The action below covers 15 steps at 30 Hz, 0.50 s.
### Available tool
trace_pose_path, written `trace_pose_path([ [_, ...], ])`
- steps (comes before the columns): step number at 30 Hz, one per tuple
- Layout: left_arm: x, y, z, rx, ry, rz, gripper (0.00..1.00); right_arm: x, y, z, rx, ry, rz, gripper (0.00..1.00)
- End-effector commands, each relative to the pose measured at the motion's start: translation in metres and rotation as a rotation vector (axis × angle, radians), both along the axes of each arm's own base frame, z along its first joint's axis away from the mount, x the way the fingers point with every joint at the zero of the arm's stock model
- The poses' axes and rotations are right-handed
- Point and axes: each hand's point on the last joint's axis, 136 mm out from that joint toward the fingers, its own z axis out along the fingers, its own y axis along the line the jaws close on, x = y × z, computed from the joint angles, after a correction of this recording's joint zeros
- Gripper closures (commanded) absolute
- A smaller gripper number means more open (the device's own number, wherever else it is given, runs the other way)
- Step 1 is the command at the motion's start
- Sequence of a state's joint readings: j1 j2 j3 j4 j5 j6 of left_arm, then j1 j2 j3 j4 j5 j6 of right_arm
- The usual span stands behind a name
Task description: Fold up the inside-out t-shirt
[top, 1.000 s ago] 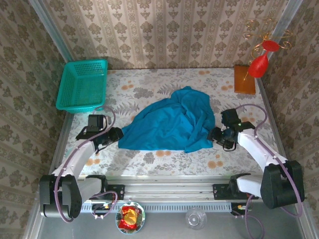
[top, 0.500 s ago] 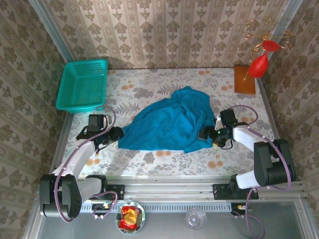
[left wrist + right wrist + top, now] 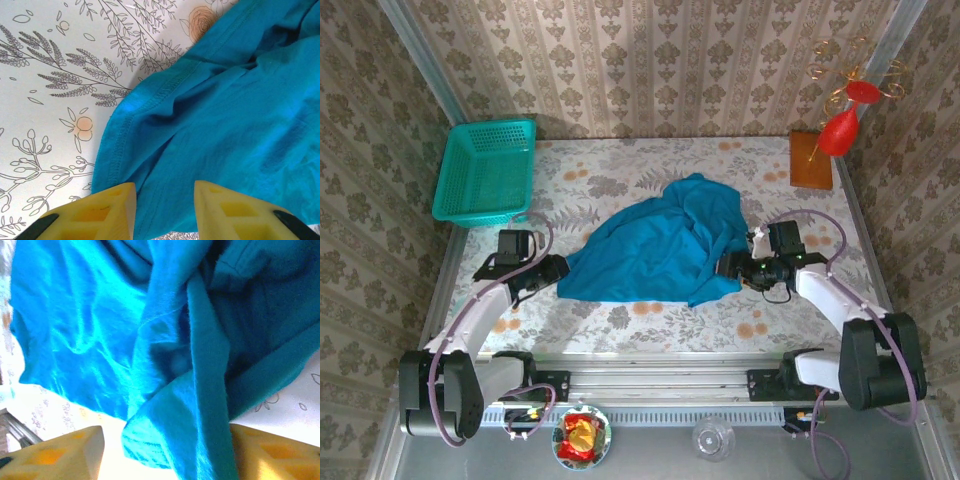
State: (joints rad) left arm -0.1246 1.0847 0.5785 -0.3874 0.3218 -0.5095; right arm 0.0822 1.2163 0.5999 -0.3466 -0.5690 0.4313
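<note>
The yellow fingers [image 3: 110, 210] of the left gripper [image 3: 165, 192] stand partly apart. The stitched hem of the t-shirt [image 3: 660, 250] runs into the gap between them, and I cannot tell whether they pinch the cloth. Seen from above, the left gripper [image 3: 548, 270] sits at the shirt's 8 o'clock corner, low over the tabletop [image 3: 620, 165].

The fingers [image 3: 55, 450] of the right gripper [image 3: 165, 445] are spread wide. A thick fold of the cloth lies between them, close against one finger, with a bright strip of tabletop showing beside the other. From above, the right gripper [image 3: 732, 268] meets the shirt's edge at about 4 o'clock.

The t-shirt is plain blue-teal and lies crumpled in a loose heap at the middle of the flower-patterned tabletop. It is narrowest toward 8 o'clock and bunched up toward 1 o'clock.

A teal mesh basket [image 3: 485, 170] stands at the tabletop's 10 o'clock corner, well apart from the shirt. A brown block [image 3: 811, 160] lies at the 2 o'clock corner.
</note>
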Motion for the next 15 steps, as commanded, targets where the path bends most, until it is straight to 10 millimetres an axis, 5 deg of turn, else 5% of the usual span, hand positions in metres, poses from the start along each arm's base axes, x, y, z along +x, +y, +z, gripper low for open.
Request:
trace_pose_path([
  [1,0.001,-0.004,0.003,-0.018,-0.012,0.000,0.63,-0.014,0.005,-0.002,0.023,0.038,0.004,0.44],
  [11,0.002,-0.007,0.006,-0.024,-0.016,-0.002,0.63,-0.016,-0.003,-0.010,-0.082,0.085,-0.019,0.87],
  [15,0.001,-0.004,0.006,-0.003,-0.014,-0.003,0.63,-0.011,-0.019,0.005,-0.164,0.076,-0.092,1.00],
])
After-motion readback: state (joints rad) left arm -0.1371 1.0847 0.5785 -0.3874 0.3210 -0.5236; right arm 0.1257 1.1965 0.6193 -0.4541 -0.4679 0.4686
